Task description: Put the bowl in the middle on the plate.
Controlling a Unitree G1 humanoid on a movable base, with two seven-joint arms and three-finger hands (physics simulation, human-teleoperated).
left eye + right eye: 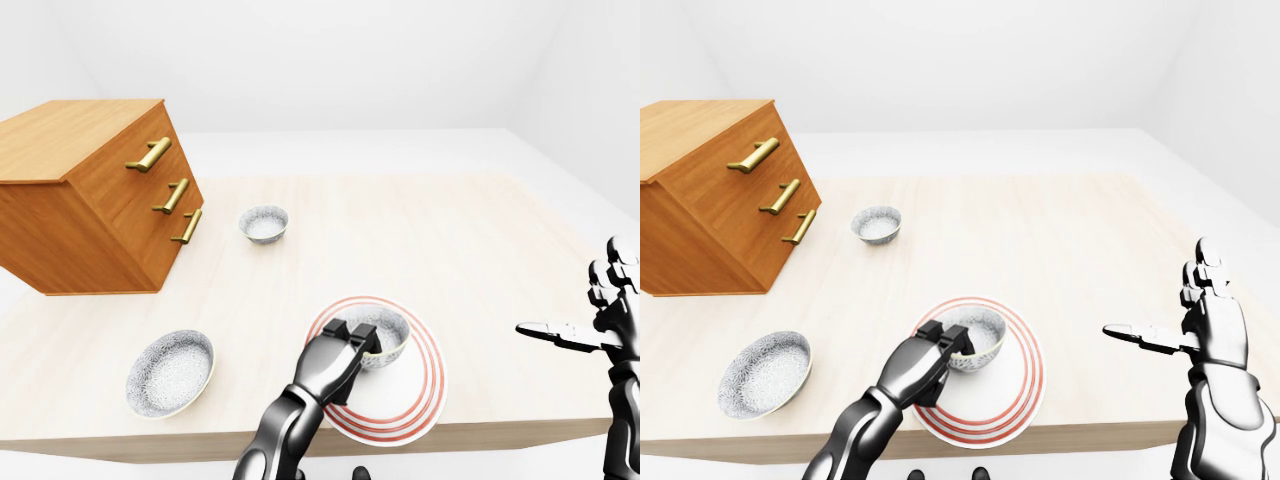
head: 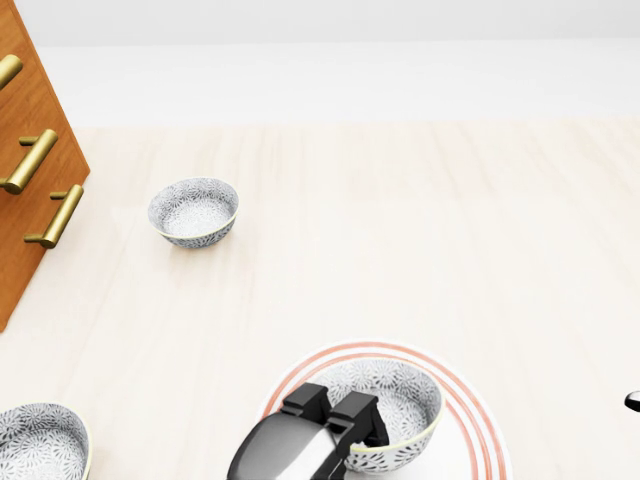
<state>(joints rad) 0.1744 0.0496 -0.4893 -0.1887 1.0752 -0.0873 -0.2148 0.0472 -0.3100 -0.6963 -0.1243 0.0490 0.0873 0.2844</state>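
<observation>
The left hand reaches in from the bottom of the left-eye view with its dark fingers closed over the near rim of the bowl. One finger hooks inside the rim and the others press against the outer wall, so the hand has a firm pinch on it. The bowl, white with a fine grey pattern, sits within the plate, a white disc ringed with red bands that lies near the bottom edge of the bench. In the head view the bowl seems tipped slightly toward the hand. Whether its base rests flat on the plate or hangs just above it cannot be told from these angles.

The right hand is held well apart at the right edge of the right-eye view. It hangs over the right part of the bench, spread wide and holding nothing, with one finger pointing toward the plate.

A second bowl of the same pattern stands on the bench to the left of the plate, near the bottom edge. A third bowl stands higher in the view, just beside a wooden chest of drawers. The chest fills the upper left of the bench and its three brass handles face the bowls.
</observation>
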